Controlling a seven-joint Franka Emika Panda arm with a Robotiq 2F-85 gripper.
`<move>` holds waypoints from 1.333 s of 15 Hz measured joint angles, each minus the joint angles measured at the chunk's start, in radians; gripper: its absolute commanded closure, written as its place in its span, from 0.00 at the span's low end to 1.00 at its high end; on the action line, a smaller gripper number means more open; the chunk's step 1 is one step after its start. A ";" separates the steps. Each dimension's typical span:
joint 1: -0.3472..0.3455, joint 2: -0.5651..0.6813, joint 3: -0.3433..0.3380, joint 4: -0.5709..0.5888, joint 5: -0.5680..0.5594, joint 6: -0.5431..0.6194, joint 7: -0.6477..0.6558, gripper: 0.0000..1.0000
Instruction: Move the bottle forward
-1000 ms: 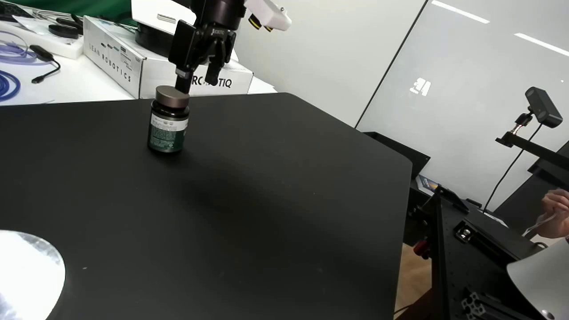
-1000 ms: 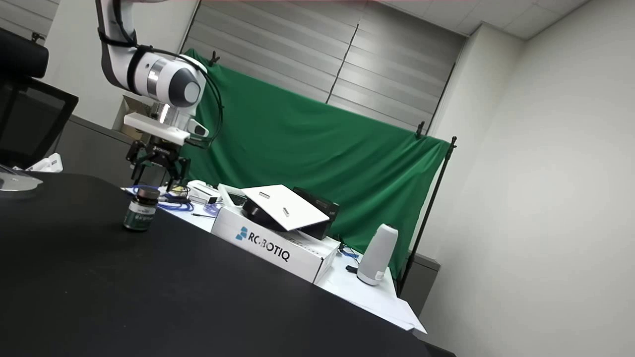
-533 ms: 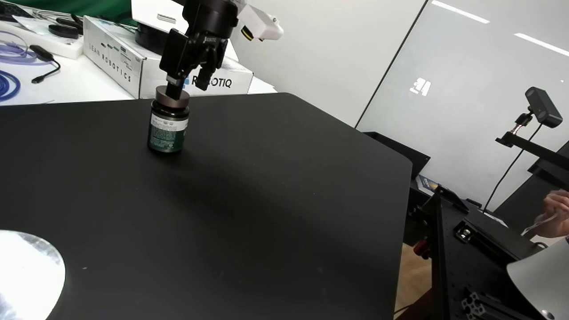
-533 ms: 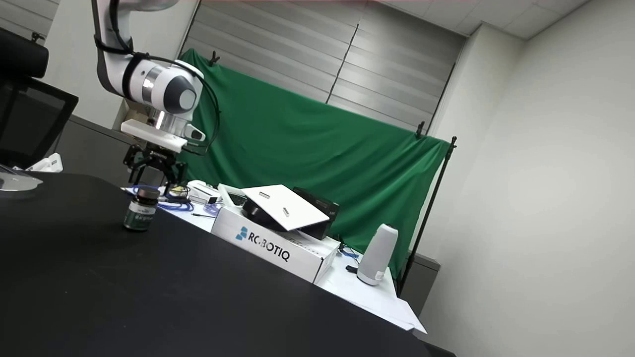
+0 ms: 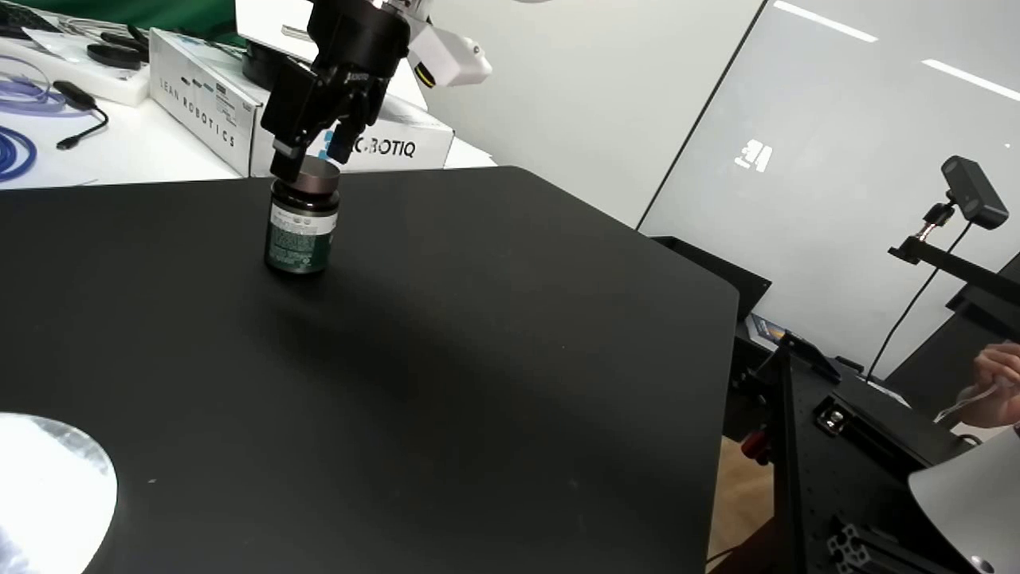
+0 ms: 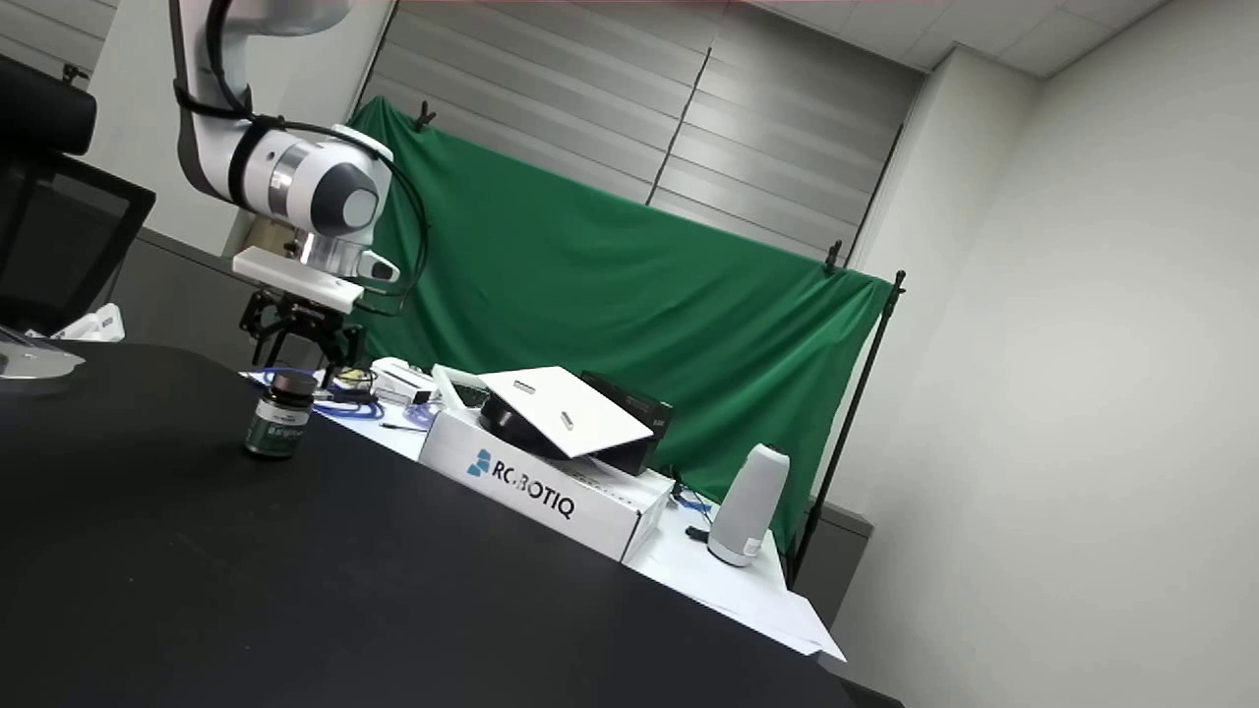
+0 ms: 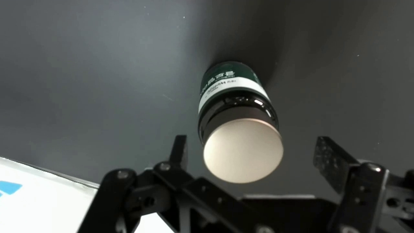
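Observation:
The bottle [image 5: 301, 231] stands upright on the black table, dark with a green-and-white label and a brownish cap. It also shows in an exterior view [image 6: 278, 421] near the table's far edge and in the wrist view [image 7: 237, 97]. My gripper [image 5: 313, 162] is open, also in an exterior view [image 6: 295, 370]. In the wrist view the fingers [image 7: 252, 144] are spread wide, with the cap between them in the picture and a gap on each side. One finger hides part of the cap in an exterior view. I see no contact with the bottle.
A white Robotiq box [image 5: 199, 100] stands on a white table behind the black table [image 5: 478, 359]; it also shows in an exterior view [image 6: 531, 492]. Blue cables [image 5: 14, 151] lie beside it. A round white object [image 5: 48, 494] sits at the near left.
My open gripper has moved left and slightly down in both exterior views, so that one finger now stands in front of the cap. The bottle has not moved.

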 measured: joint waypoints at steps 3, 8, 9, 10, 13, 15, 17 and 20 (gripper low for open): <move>0.002 0.008 -0.001 0.000 0.000 0.030 -0.002 0.36; 0.003 0.011 -0.006 0.000 -0.002 0.072 -0.004 0.65; 0.003 0.011 -0.006 0.000 -0.002 0.073 -0.004 0.65; 0.003 0.011 -0.006 0.001 -0.001 0.070 -0.004 0.65; 0.003 0.009 -0.010 0.012 0.001 0.030 0.000 0.65; 0.004 0.002 -0.022 0.024 0.001 -0.013 0.002 0.65; 0.004 -0.017 -0.036 0.035 0.000 -0.052 0.003 0.65; 0.004 -0.068 -0.057 0.037 0.000 -0.094 0.003 0.65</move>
